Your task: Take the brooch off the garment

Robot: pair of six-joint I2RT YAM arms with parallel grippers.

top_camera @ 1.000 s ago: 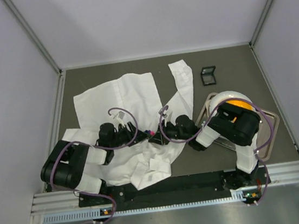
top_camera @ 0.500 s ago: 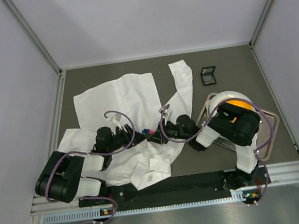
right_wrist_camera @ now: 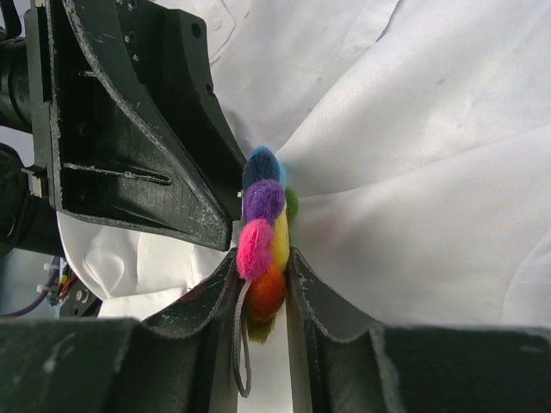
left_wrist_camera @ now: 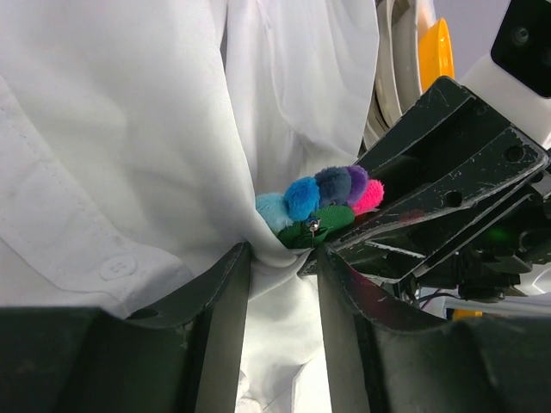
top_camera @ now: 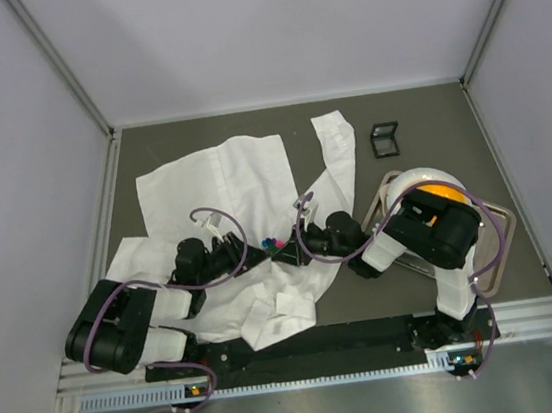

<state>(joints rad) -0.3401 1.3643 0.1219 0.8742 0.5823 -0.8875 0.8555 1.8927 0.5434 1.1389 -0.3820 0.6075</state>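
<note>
The garment is a white creased shirt spread across the table. The brooch, a small many-coloured fuzzy flower, sits on a raised fold of it between the two grippers. My right gripper is shut on the brooch, pinching its orange and pink petals edge-on. My left gripper faces it from the other side, jaws partly open. A fold of the garment fills the gap at the tips, just below the brooch and its metal pin. The right gripper's fingers cross the left wrist view.
A white and orange rounded object rests on a metal tray at the right, under the right arm. A small black box lies at the back right. Grey walls close in the table on three sides.
The left arm's elbow has dropped toward the near edge. Its jaws have narrowed round the cloth fold by the brooch. The right arm and the brooch have stayed put.
</note>
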